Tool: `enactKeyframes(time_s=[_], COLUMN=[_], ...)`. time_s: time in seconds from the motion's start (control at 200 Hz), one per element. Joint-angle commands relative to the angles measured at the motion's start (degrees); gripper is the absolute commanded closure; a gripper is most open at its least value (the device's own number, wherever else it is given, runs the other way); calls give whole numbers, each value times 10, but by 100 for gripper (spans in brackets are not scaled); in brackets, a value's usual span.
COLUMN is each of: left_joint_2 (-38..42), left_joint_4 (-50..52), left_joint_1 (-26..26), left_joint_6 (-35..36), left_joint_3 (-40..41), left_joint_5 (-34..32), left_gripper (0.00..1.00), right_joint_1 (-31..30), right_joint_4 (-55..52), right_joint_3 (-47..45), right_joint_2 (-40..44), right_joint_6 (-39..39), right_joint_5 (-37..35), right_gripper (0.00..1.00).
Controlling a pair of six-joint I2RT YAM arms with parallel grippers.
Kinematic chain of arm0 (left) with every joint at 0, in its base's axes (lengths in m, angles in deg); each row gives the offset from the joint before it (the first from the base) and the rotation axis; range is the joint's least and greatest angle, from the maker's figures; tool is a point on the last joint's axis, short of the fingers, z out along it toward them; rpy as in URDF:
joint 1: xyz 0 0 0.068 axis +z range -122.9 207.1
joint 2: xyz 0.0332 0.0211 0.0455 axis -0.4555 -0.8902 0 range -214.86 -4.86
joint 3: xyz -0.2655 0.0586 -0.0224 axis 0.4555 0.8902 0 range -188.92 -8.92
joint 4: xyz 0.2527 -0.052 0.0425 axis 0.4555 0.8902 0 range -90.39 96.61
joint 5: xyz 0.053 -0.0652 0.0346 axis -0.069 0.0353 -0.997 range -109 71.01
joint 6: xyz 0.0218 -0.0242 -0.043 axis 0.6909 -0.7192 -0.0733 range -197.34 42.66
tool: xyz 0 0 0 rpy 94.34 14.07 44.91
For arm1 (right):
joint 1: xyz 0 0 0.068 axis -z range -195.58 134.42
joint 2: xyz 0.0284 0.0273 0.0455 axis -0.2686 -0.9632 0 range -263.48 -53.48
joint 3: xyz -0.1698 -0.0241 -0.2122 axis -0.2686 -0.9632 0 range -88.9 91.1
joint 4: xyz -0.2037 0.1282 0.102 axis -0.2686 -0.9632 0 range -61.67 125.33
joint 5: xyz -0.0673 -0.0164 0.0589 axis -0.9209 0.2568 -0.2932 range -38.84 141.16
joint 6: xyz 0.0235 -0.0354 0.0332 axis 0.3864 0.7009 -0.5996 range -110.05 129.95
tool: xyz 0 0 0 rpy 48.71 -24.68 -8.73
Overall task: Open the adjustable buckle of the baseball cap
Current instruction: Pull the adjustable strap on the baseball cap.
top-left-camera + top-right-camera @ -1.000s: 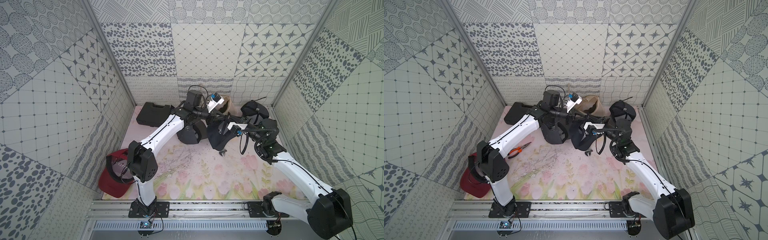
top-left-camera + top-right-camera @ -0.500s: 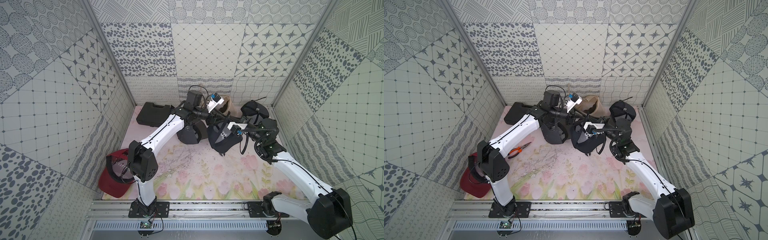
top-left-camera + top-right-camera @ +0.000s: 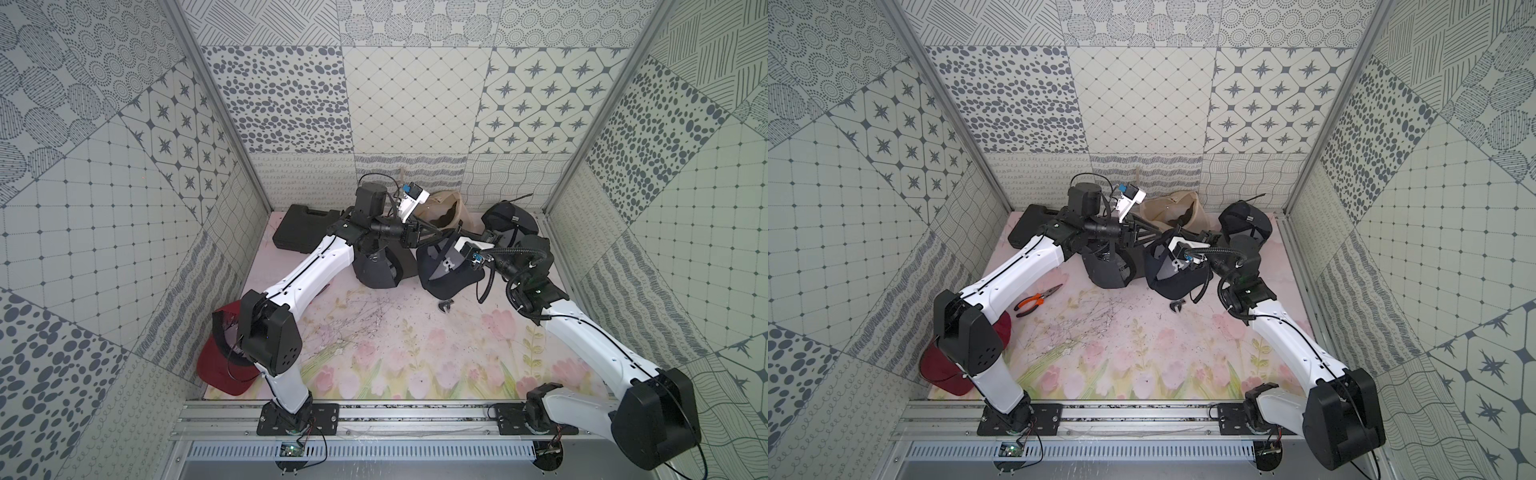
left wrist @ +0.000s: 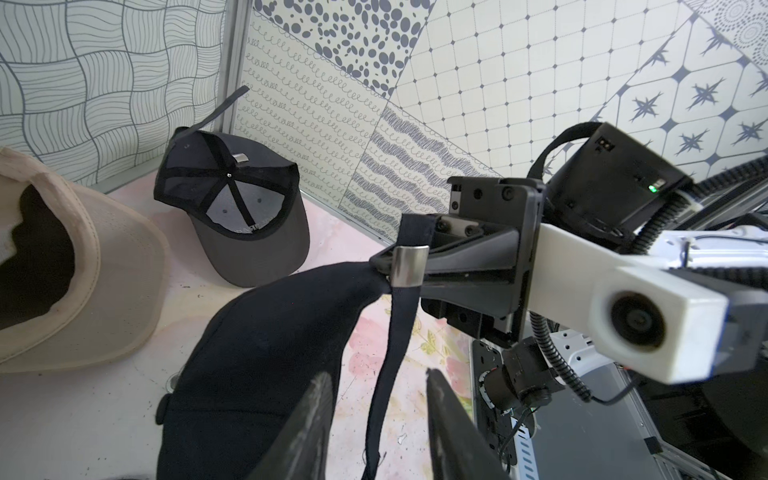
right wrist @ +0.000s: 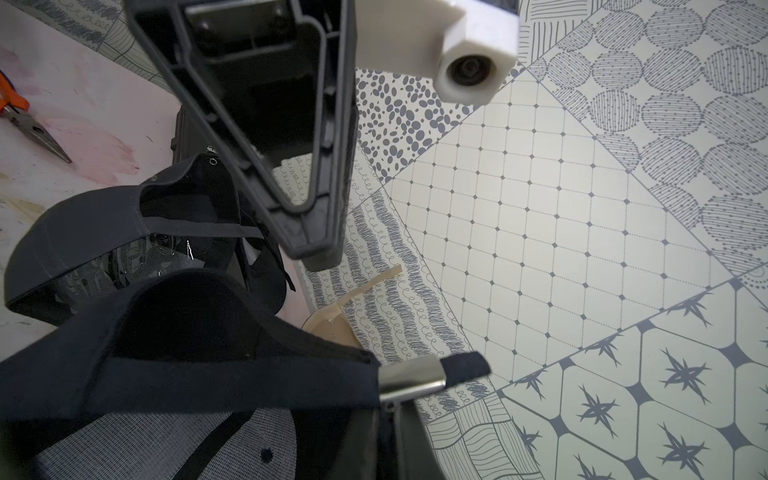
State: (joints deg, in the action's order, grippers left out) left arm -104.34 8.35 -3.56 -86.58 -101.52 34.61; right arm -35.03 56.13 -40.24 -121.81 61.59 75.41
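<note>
The dark navy baseball cap (image 3: 449, 272) (image 3: 1177, 272) hangs over the mat between both arms. Its silver buckle (image 4: 409, 266) (image 5: 411, 376) sits on the back strap, with a short strap end sticking out past it. My right gripper (image 5: 390, 419) (image 4: 380, 266) is shut on the buckle from the side and holds the cap up. The long loose strap (image 4: 390, 353) hangs down from the buckle between the spread fingers of my left gripper (image 4: 378, 374) (image 3: 444, 236), which is open and touches nothing.
A tan cap (image 3: 442, 208) and a grey cap (image 3: 509, 216) lie at the back wall. Another dark cap (image 3: 376, 270) sits under my left arm, beside a black case (image 3: 299, 226). A red cap (image 3: 222, 365) lies front left, with orange pliers (image 3: 1038, 299) nearby.
My left gripper has opened and let go of the strap. The right gripper closed tighter, and the cap swung from hanging narrow to lying wider toward the right.
</note>
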Motion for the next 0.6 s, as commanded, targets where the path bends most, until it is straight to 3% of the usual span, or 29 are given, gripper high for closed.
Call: enactKeyframes(time_s=[0.0,0.335,0.595], left_joint_2=[-11,-43,-65], left_joint_4=[-115,-126,-115], left_joint_1=[-2,-21,-25], left_joint_6=[-89,-98,-106], left_joint_3=[-2,-35,-53], left_joint_5=[52,56,69], left_gripper=[64,55,65], right_joint_1=[4,12,16], right_joint_4=[37,47,55], right_joint_3=[25,20,20], right_joint_2=[0,2,3], right_joint_6=[-37,-65,-90], right_joint_5=[10,19,28], right_gripper=[100,100,100])
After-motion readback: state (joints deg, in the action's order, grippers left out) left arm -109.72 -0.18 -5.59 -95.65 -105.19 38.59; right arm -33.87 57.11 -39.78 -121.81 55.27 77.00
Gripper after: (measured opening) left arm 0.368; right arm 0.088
